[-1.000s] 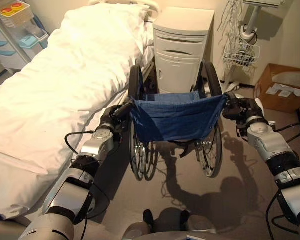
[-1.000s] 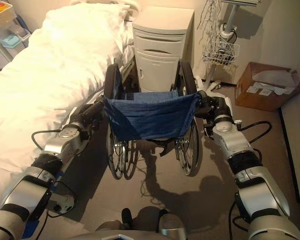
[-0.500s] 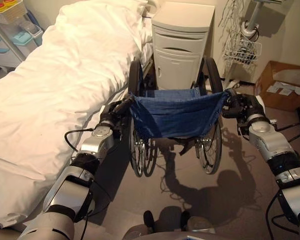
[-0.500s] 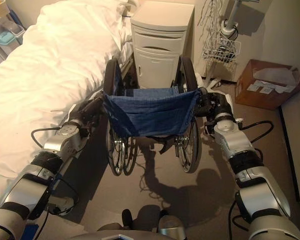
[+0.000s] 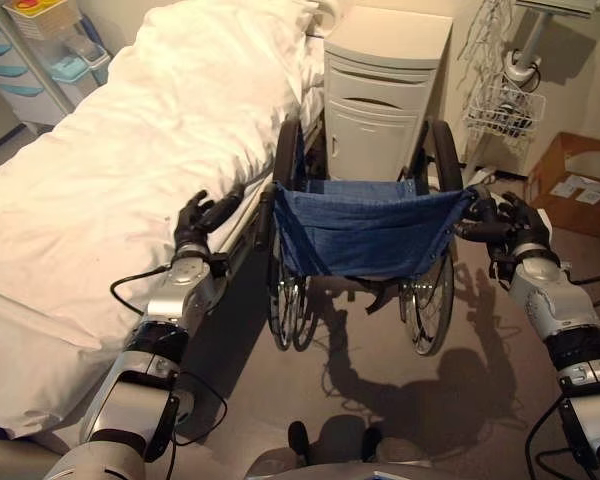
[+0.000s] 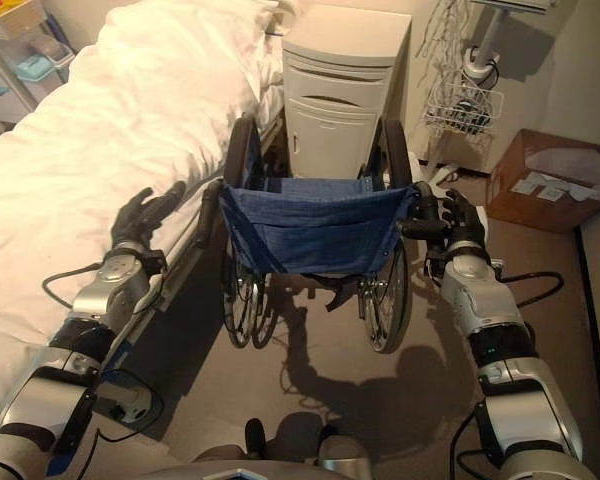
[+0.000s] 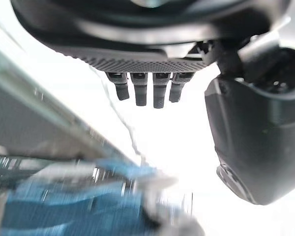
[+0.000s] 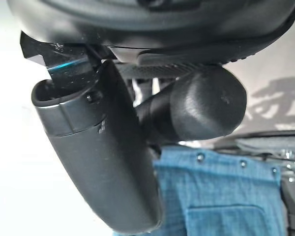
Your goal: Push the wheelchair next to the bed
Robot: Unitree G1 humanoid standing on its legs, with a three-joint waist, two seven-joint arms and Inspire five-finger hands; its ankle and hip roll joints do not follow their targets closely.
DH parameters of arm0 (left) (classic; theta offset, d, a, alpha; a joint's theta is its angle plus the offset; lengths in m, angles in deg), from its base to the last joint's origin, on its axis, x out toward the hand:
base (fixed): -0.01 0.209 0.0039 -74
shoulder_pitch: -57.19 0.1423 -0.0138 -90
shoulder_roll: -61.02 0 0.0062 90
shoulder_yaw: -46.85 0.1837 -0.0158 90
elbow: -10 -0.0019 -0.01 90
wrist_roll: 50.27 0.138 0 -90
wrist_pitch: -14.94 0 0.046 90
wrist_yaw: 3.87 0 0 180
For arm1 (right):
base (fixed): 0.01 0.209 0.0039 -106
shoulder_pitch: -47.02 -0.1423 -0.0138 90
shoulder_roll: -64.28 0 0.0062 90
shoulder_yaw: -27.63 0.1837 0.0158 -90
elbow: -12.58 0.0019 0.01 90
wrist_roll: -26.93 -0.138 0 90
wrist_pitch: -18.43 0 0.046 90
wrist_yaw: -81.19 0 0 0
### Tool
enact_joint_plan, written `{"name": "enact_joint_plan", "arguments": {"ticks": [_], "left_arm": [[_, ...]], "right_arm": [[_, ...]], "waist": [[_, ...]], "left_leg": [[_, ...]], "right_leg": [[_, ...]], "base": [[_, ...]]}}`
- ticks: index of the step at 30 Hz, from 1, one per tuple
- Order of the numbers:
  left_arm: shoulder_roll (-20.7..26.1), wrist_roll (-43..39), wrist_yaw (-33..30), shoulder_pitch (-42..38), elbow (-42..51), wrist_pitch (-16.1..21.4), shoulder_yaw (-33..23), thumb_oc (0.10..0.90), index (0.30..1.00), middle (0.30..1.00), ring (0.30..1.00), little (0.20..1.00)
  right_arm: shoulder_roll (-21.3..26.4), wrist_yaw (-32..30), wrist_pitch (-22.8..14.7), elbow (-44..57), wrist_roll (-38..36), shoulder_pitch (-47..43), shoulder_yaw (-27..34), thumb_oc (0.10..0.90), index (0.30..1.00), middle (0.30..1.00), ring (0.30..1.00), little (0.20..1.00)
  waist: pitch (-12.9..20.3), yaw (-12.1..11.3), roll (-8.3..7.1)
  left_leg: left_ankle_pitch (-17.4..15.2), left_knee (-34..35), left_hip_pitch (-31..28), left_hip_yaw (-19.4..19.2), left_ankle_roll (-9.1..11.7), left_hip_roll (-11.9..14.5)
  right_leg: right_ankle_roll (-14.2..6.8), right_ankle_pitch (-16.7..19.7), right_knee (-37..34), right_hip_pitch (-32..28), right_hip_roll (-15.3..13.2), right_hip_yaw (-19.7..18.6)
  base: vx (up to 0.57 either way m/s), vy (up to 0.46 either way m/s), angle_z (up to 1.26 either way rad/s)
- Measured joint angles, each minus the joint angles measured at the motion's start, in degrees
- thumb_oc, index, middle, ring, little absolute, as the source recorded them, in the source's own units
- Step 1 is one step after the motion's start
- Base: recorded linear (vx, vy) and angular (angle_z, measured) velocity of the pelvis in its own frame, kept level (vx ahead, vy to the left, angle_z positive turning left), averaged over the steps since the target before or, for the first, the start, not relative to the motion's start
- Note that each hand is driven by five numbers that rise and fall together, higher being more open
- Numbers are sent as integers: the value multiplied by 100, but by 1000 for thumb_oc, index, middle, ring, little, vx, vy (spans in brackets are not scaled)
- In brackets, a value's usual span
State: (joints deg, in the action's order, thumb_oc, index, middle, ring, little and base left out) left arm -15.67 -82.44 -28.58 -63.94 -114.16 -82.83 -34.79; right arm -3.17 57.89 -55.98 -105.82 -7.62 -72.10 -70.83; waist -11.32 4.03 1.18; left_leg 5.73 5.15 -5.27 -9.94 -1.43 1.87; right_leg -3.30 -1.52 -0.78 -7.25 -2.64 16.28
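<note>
- The wheelchair (image 5: 365, 235) stood on the floor just beside the bed (image 5: 110, 170), its back toward the robot and its front close to a white bedside cabinet (image 5: 380, 90).
- The left hand (image 5: 195, 225) was off the chair, its fingers straight and spread, hovering over the bed's edge, apart from the left push handle (image 5: 265, 205).
- The right hand (image 6: 450, 222) was at the right push handle (image 8: 201, 110); the wrist view showed the thumb lying alongside the dark rubber grip, though whether the fingers were wrapped round it could not be told.
- The chair's frame looked stiff and fairly heavy, but on its big wheels (image 6: 390, 290) it would likely roll with light pressure.
- The blue fabric backrest (image 5: 365, 225) was soft and would sag, so it seemed a poor place to push.
- The two rubber handles seemed the best holds; pushing from one alone would probably swing the chair sideways.
- A wire basket (image 5: 505, 105) and a cardboard box (image 5: 575, 180) stood off to the right.
</note>
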Motion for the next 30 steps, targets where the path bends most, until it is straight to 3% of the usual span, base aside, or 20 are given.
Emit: {"name": "enact_joint_plan", "arguments": {"ticks": [6, 11, 13, 16, 22, 25, 27, 30], "left_arm": [[180, 12, -272, 393, 32, 296, -242, 800, 900, 900, 900, 900], [104, 11, -500, 1100, 268, 681, -589, 800, 900, 900, 900, 900], [-120, 45, -537, 1442, 349, 773, -777, 800, 900, 900, 900, 900], [-247, 49, -468, 1732, 345, 773, -776, 800, 900, 900, 900, 900], [-421, 53, 86, 2090, 28, 990, -776, 800, 900, 900, 900, 900], [-501, 53, 518, 2389, -139, 1129, -772, 800, 900, 900, 900, 900], [-621, 47, 726, 2461, -513, 1201, -765, 800, 900, 900, 900, 900], [-748, 45, 847, 2511, -889, 1202, -754, 800, 900, 900, 900, 900]], "right_arm": [[-107, -605, -480, -20, -343, 318, 427, 800, 900, 900, 900, 900], [-653, -828, -1462, 425, -927, 753, 1059, 800, 900, 900, 900, 900], [-837, -677, -2091, 877, -1138, 1166, 1269, 800, 900, 900, 900, 900], [-859, -400, -2672, 1015, -1381, 1315, 1356, 800, 900, 900, 900, 900], [-967, -204, -3503, 1190, -2116, 1360, 1914, 800, 900, 900, 900, 900], [-1157, -165, -3977, 1235, -2935, 1408, 2380, 800, 900, 900, 900, 900], [-1362, -15, -4324, 1227, -4005, 1413, 2718, 800, 900, 900, 900, 900], [-1489, 185, -4553, 918, -4970, 1434, 2887, 800, 900, 900, 900, 900]], "waist": [[-24, -208, -68], [-76, -236, -154], [-80, -225, -159], [-81, -200, -158], [-83, -194, -151], [-83, -190, -144], [-85, -182, -119], [-84, -178, -83]], "left_leg": [[0, 1, 28, 23, 0, -13], [0, 2, 61, 35, 0, -19], [-1, 2, 57, 34, -1, -34], [-3, 23, 61, 30, -2, -50], [-6, 42, 52, 2, -5, -87], [-12, 42, 45, -20, -11, -92], [-18, 42, 33, -45, -18, -90], [-47, 43, -6, -122, -8, -85]], "right_leg": [[-4, -2, -14, -2, -5, 10], [-5, -3, -46, -2, -3, 1], [-24, 11, -100, -22, -9, -2], [-37, 20, -131, -31, -20, -3], [-46, 23, -141, -38, -35, -11], [-52, 26, -141, -35, -45, -29], [-60, 32, -139, -35, -51, -53], [-70, 40, -128, -35, -58, -138]], "base": [[11, -7, 5], [4, 0, 1], [0, 0, 0], [0, 0, 0], [0, 0, 0], [2, 5, -1], [9, 18, -6], [18, 12, -12]]}}
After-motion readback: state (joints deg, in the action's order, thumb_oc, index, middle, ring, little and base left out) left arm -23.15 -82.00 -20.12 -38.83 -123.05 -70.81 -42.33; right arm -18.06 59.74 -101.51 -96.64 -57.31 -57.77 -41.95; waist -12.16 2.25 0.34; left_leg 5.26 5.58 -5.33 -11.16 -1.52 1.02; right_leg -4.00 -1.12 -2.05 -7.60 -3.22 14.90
